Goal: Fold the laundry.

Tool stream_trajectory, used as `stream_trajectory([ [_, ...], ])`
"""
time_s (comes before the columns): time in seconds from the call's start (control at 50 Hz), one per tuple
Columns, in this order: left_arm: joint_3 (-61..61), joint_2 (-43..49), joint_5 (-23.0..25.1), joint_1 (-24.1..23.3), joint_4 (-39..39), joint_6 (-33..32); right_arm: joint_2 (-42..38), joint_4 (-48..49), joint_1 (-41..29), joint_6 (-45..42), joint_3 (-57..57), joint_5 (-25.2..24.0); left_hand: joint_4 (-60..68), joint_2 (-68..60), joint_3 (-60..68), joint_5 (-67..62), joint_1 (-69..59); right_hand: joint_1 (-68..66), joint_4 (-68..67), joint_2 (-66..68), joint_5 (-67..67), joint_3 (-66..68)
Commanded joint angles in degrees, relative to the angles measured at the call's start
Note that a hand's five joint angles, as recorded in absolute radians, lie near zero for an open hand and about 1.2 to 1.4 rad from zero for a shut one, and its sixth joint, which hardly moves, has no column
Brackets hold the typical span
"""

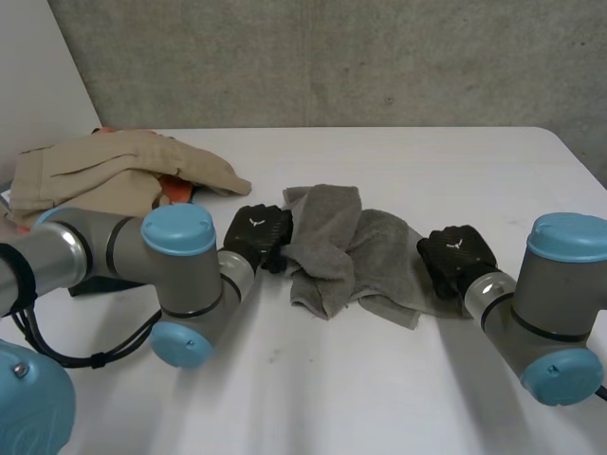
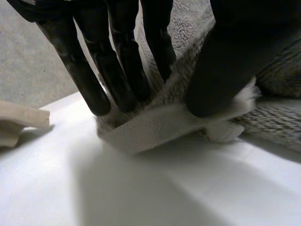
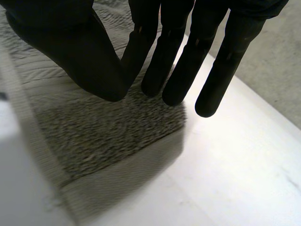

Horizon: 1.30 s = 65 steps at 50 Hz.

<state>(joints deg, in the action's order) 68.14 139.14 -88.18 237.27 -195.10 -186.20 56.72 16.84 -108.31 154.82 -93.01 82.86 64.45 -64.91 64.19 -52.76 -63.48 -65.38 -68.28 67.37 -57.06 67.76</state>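
A crumpled grey towel [image 1: 341, 246] lies in the middle of the white table [image 1: 379, 389]. My left hand [image 1: 258, 235] is at the towel's left edge. In the left wrist view its fingers [image 2: 117, 70] and thumb pinch the pale hem of the towel [image 2: 155, 125], which bulges up between them. My right hand [image 1: 457, 254] is at the towel's right edge. There the thumb and fingers [image 3: 174, 61] close together on the towel [image 3: 103, 127] near a corner, and that corner stands slightly off the table.
A pile of beige clothing [image 1: 104, 171] with an orange piece [image 1: 175, 190] under it lies at the back left, close behind my left arm. A bit of that beige cloth [image 2: 19, 120] lies beside my left hand. A concrete wall stands behind the table.
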Motion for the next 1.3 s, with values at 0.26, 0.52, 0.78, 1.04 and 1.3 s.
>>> stream_trajectory([
  [0.26, 3.58, -15.74, -0.15, 4.96, 0.77, -2.32, 14.83, -16.73, 3.28, 0.04, 0.47, -1.99, 15.55, -15.09, 15.81, -17.24, -16.52, 22.82, 25.72, -24.81, 24.5, -25.2],
  [0.52, 5.69, -19.16, -0.15, 2.41, 2.09, 2.25, 3.67, -10.34, -0.15, 14.55, 0.28, -2.53, 15.55, -15.09, 15.81, -17.24, -16.52, 38.48, 41.38, -40.47, 40.15, -40.86],
  [0.78, 5.69, -24.61, -0.41, 2.41, 2.09, 2.33, -4.34, -4.99, -2.61, 12.53, 7.32, 0.18, 15.55, -15.09, 15.81, -17.24, -16.52, -14.62, -11.72, 12.63, -12.94, 12.23],
  [1.04, 7.27, -35.6, -0.41, 6.18, 6.83, 1.98, 18.59, -13.22, 3.53, 3.49, 5.73, 1.08, 15.55, -15.09, 15.81, -17.24, -16.52, -14.62, -11.72, 12.63, -12.94, 12.24],
  [1.3, 12.27, -36.32, 0.03, 9.17, 17.99, -2.83, 25.46, -44.16, 12.41, -15.41, 16.19, -5.87, 15.55, -15.09, 15.81, -17.24, -16.52, -14.62, -11.72, 12.63, -12.94, 12.24],
])
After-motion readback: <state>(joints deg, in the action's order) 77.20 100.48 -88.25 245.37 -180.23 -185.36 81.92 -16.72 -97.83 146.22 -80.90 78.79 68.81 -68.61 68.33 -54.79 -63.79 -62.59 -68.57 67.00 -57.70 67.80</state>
